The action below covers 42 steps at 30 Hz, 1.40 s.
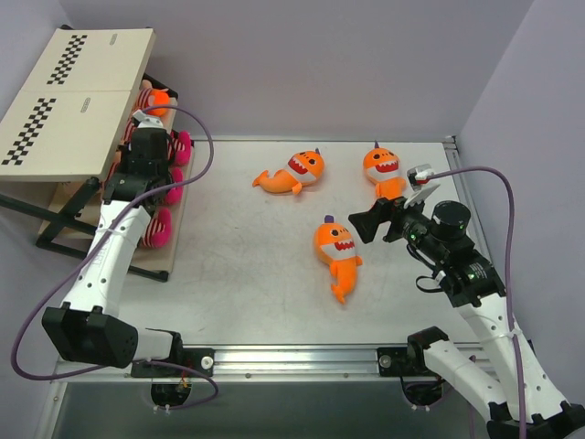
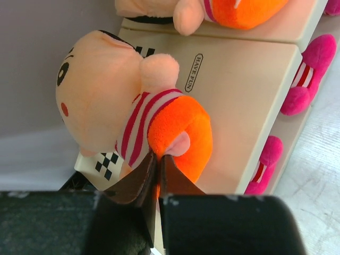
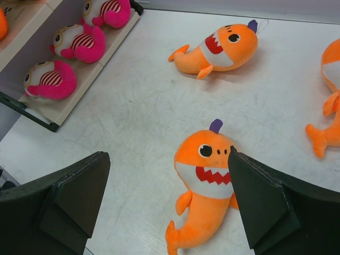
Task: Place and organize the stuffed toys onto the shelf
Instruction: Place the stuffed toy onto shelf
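Observation:
My left gripper (image 1: 144,121) reaches in over the shelf (image 1: 78,101) at its middle tier. In the left wrist view the left gripper (image 2: 158,155) is shut on a fold of the orange trousers of a peach-faced, striped-shirt doll (image 2: 133,106) lying on a cream board (image 2: 239,95). Three orange sharks lie on the table: a near one (image 1: 336,249), one in the middle (image 1: 297,171) and one at the right (image 1: 382,169). My right gripper (image 1: 388,212) hangs open above the near shark (image 3: 207,180), which shows between its spread fingers (image 3: 79,186).
Three pink striped dolls (image 3: 50,79) (image 3: 79,42) (image 3: 109,10) lie in a row on the shelf's lowest board (image 3: 85,87). Another orange doll (image 2: 228,10) rests on the board beyond the held one. The shelf's black frame (image 1: 64,229) stands at the table's left edge.

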Each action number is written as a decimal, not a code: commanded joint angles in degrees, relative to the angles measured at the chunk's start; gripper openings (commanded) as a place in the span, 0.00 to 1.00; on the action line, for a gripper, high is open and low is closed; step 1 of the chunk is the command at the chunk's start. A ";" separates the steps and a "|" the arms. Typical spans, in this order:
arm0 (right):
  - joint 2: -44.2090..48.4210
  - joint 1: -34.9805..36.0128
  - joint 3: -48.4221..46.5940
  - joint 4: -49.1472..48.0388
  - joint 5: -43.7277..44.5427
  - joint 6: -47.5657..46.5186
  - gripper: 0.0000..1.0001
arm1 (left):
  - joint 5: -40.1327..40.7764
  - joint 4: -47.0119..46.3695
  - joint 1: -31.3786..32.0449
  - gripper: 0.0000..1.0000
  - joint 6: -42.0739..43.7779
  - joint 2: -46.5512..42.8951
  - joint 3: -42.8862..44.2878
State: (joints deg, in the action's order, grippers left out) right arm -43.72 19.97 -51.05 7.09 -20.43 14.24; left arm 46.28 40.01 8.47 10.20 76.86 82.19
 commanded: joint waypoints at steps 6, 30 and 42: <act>-0.04 1.13 0.16 -2.35 -0.40 -0.62 0.99 | 0.21 -4.50 -2.49 0.13 1.93 3.82 4.46; -0.49 1.30 0.42 -2.26 -0.76 -0.44 1.00 | -0.93 -2.92 -2.58 0.26 -0.53 5.14 5.96; -0.83 1.30 0.42 -2.44 -1.02 -0.35 1.00 | -1.72 -0.02 -1.88 0.22 -2.99 6.37 9.30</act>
State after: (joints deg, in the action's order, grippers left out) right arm -44.18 20.73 -50.94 7.07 -20.45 14.24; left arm 44.47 40.64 6.35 8.40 82.81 87.61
